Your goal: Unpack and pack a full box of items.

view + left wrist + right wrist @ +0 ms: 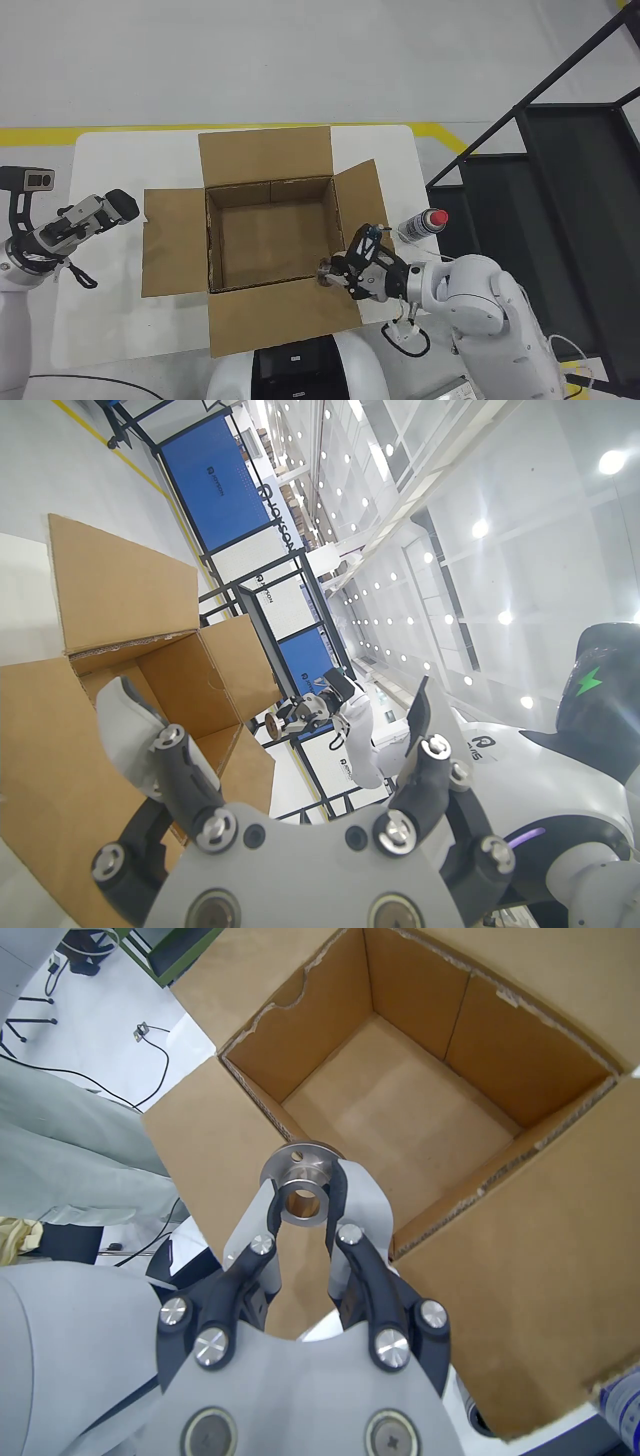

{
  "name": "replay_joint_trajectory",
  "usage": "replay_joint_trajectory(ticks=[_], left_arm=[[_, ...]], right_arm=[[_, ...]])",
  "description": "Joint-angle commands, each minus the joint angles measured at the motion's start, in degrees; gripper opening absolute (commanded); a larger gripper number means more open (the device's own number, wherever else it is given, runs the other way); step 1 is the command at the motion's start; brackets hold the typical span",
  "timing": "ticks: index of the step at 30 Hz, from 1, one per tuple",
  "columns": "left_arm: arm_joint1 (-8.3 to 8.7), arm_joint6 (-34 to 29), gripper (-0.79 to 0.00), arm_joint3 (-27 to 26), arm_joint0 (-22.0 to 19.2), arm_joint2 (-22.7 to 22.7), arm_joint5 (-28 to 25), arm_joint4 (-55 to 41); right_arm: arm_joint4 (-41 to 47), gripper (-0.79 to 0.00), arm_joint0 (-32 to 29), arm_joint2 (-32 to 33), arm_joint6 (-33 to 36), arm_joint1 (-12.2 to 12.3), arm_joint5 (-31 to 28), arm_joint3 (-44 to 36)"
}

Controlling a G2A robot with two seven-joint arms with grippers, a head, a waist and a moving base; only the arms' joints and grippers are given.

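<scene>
An open cardboard box stands in the middle of the white table, flaps spread, its inside bare. My right gripper hovers at the box's near right corner, shut on a metal flanged bushing; the same bushing appears far off in the left wrist view. My left gripper is held out over the table's left side, open, with nothing between its white fingers. It points toward the box.
A spray can with a red cap stands on the table right of the box, also seen past the flap. A dark metal rack stands to the right. The table has bare room on its left side.
</scene>
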Motion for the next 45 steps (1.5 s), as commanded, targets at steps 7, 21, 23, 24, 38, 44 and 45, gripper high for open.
replay_joint_trajectory(ticks=[7, 21, 23, 24, 38, 44, 45], left_arm=[[0.0, 0.0, 0.0, 0.0, 0.0, 0.0, 0.0, 0.01], [0.0, 0.0, 0.0, 0.0, 0.0, 0.0, 0.0, 0.01], [0.0, 0.0, 0.0, 0.0, 0.0, 0.0, 0.0, 0.01], [0.0, 0.0, 0.0, 0.0, 0.0, 0.0, 0.0, 0.01], [0.0, 0.0, 0.0, 0.0, 0.0, 0.0, 0.0, 0.01], [0.0, 0.0, 0.0, 0.0, 0.0, 0.0, 0.0, 0.01], [0.0, 0.0, 0.0, 0.0, 0.0, 0.0, 0.0, 0.01]], right_arm=[[12.03, -0.785, -5.85, 12.19, 2.14, 1.92, -5.4, 5.43], [9.34, -0.785, -5.84, 13.89, 4.2, 3.27, -2.04, 10.72], [9.34, -0.785, -5.84, 13.89, 4.2, 3.27, -2.04, 10.72], [9.34, -0.785, -5.84, 13.89, 4.2, 3.27, -2.04, 10.72], [10.91, -0.785, -9.34, 16.51, 4.45, 4.28, -6.06, 8.6], [10.28, -0.785, -12.04, 17.7, 3.98, 5.42, -6.92, 9.55], [9.78, -0.785, -11.83, 17.61, 3.3, 5.48, -6.61, 10.1]])
